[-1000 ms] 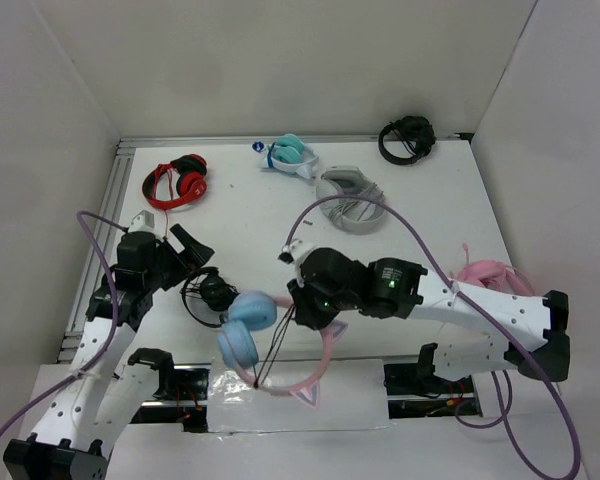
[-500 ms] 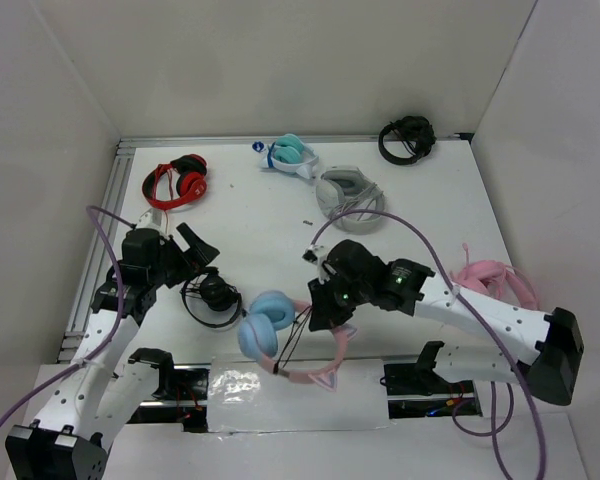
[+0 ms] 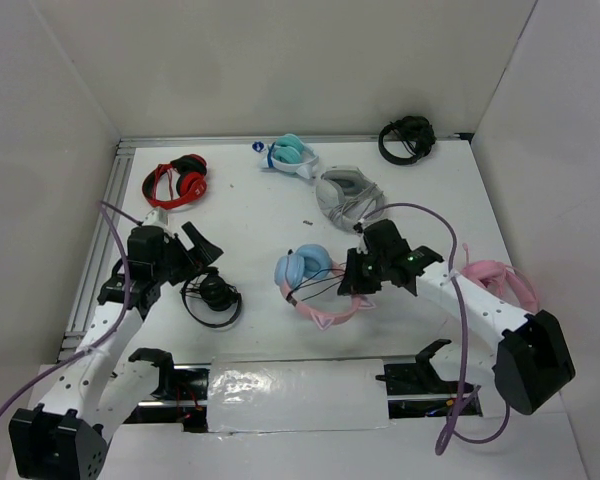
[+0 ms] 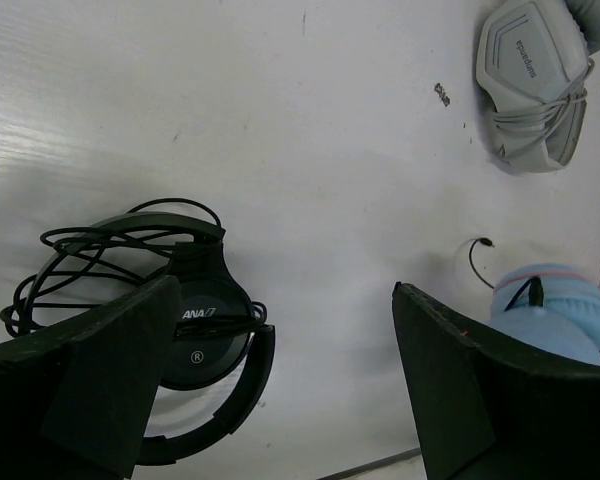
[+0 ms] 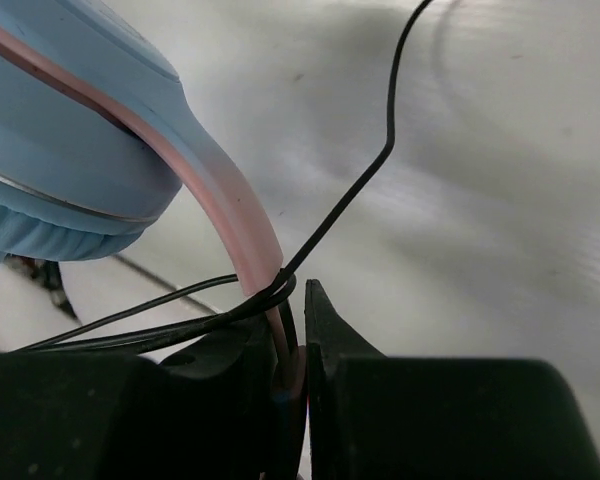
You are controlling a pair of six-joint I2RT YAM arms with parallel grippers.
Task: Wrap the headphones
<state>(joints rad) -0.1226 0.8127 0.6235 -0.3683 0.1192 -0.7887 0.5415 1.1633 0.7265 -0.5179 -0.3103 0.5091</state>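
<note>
Pink cat-eared headphones [image 3: 304,270] with light blue round ear cups, caught by the right gripper [image 3: 352,286]!
They're near the middle of the white table [image 3: 250,215], and the right fingers are pressed tight on the pink headband with the thin black cable [image 5: 378,160] looped across them. The left gripper [image 4: 285,290] hangs with fingers wide apart over black wired headphones [image 4: 195,345] printed "ANA" and ®. The grey padded headset [image 4: 530,70] carries lettering too small to read.

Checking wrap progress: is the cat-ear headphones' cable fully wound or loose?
Partly wound: strands of the cable cross the headband at the right fingers, but one length runs free across the table.
</note>
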